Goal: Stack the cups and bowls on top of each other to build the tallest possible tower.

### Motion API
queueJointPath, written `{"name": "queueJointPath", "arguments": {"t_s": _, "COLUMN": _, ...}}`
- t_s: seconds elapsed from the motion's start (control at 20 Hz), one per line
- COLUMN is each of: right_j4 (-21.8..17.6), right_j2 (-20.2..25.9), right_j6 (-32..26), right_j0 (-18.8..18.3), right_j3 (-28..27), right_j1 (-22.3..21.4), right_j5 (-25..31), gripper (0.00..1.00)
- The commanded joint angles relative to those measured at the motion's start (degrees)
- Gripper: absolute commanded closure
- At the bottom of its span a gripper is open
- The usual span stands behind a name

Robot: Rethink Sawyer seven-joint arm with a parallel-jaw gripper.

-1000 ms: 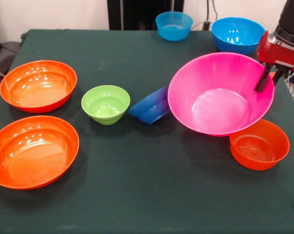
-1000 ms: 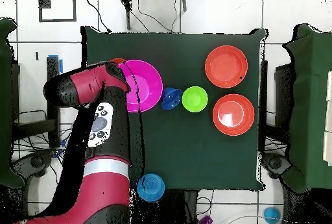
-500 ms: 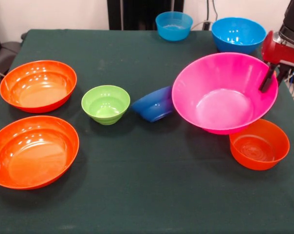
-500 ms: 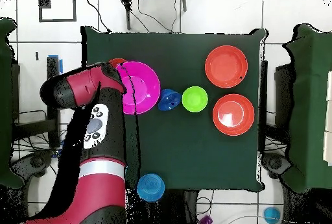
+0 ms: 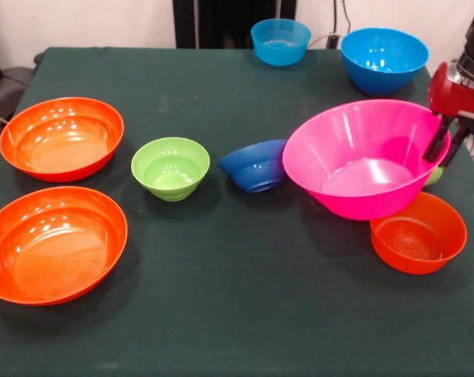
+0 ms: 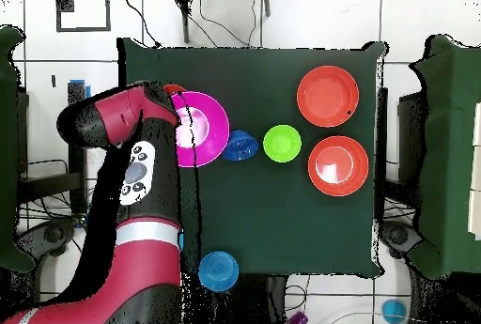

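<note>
My gripper (image 5: 444, 142) is at the table's right side in the front view, shut on the right rim of the big pink bowl (image 5: 362, 161), with one finger inside the rim and one outside. The pink bowl sits nearly level, its lower edge over the far rim of the smaller orange bowl (image 5: 418, 233). A sliver of lime green (image 5: 434, 177) shows behind the pink bowl; I cannot tell what it is. The orange cup is out of view. The small dark blue bowl (image 5: 255, 166) lies just left of the pink bowl. Overhead, the arm covers part of the pink bowl (image 6: 209, 129).
The small lime green bowl (image 5: 170, 167) stands mid-table. Two wide orange bowls (image 5: 62, 137) (image 5: 52, 243) sit at the left. Two sky blue bowls (image 5: 280, 41) (image 5: 384, 56) stand at the far edge. The table's right edge (image 5: 472, 169) is close to my gripper.
The gripper has drawn the pink bowl to the right in the front view and levelled it. The dark blue bowl, which leaned against it, has settled flatter. A lime green sliver now shows.
</note>
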Motion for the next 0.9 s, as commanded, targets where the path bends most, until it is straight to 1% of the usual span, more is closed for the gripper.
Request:
{"name": "queueJointPath", "arguments": {"t_s": 0.05, "right_j4": 1.18, "right_j2": 3.35, "right_j6": 1.43, "right_j0": 0.21, "right_j3": -9.01, "right_j1": 3.73, "right_j5": 11.23, "gripper": 1.00}}
{"name": "queueJointPath", "arguments": {"t_s": 0.15, "right_j4": 1.09, "right_j2": 3.34, "right_j6": 0.97, "right_j0": 0.22, "right_j3": -9.59, "right_j1": 3.64, "right_j5": 12.31, "gripper": 1.00}}
{"name": "queueJointPath", "arguments": {"t_s": 0.25, "right_j4": 0.79, "right_j2": 3.31, "right_j6": 0.61, "right_j0": 0.35, "right_j3": -9.21, "right_j1": 3.35, "right_j5": 12.12, "gripper": 1.00}}
{"name": "queueJointPath", "arguments": {"t_s": 0.5, "right_j4": -0.08, "right_j2": 3.11, "right_j6": 0.24, "right_j0": 0.99, "right_j3": -4.87, "right_j1": 1.23, "right_j5": 9.38, "gripper": 1.00}}
{"name": "queueJointPath", "arguments": {"t_s": 0.65, "right_j4": -0.28, "right_j2": 3.23, "right_j6": -0.41, "right_j0": 1.09, "right_j3": -4.12, "right_j1": 0.69, "right_j5": 8.98, "gripper": 1.00}}
{"name": "queueJointPath", "arguments": {"t_s": 0.9, "right_j4": -0.12, "right_j2": 2.85, "right_j6": 0.51, "right_j0": 1.38, "right_j3": -1.91, "right_j1": -0.55, "right_j5": 7.99, "gripper": 1.00}}
